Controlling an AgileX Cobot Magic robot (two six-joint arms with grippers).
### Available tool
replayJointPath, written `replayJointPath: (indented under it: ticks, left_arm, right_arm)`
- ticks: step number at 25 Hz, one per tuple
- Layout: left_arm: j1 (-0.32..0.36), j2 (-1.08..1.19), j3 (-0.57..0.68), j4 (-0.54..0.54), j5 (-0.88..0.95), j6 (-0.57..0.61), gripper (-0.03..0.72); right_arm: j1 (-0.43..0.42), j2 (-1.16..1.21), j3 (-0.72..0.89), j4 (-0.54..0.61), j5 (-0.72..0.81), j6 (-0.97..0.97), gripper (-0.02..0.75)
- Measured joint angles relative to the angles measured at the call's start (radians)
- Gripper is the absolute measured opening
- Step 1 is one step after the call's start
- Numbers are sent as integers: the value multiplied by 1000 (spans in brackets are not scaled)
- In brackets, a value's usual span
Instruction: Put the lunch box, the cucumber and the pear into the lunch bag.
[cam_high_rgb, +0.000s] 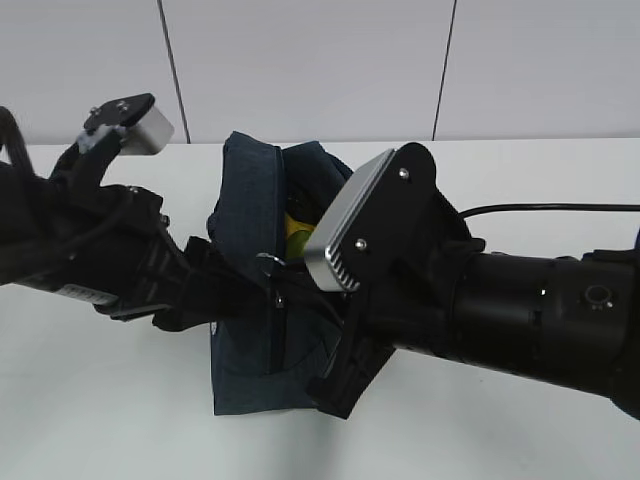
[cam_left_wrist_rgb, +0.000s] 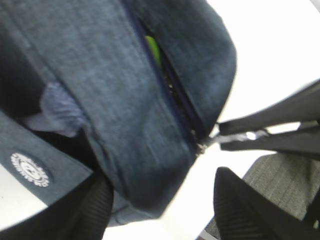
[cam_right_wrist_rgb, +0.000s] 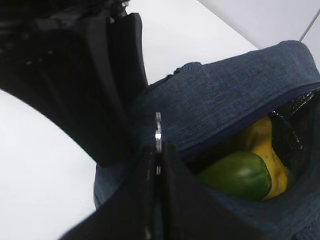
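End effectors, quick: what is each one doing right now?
Left end effector: open around the bag, not clamped.
Right end effector: shut on the zipper pull.

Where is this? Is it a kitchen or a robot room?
Probably a robot test room, not a kitchen. A bare white table stands against plain white wall panels, and two black robot arms work on one lunch bag. No sink or stove shows.

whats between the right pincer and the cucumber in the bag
In the right wrist view, only the lunch bag's navy zipper edge lies between the right pincer, shut on the ring pull, and the cucumber.
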Motion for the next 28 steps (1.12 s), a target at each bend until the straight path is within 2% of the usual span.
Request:
replayJointPath:
  ticks: [5, 10, 12, 23, 28]
  left_arm:
    - [0, -13, 0, 38, 53, 0, 364]
    - [0, -13, 0, 45, 33, 0, 246]
    - [0, -9, 0, 46, 21, 0, 221]
    - [0, 71, 0, 36, 6, 0, 199]
    - [0, 75, 0, 37, -1, 0, 67]
  right_arm:
    - [0, 0, 0, 0, -28, 1, 0]
    - [0, 0, 0, -4, -38, 12, 0]
    - [0, 0, 0, -9, -46, 25, 0]
    - [0, 0, 0, -49, -79, 68, 0]
    - [0, 0, 0, -50, -81, 70, 0]
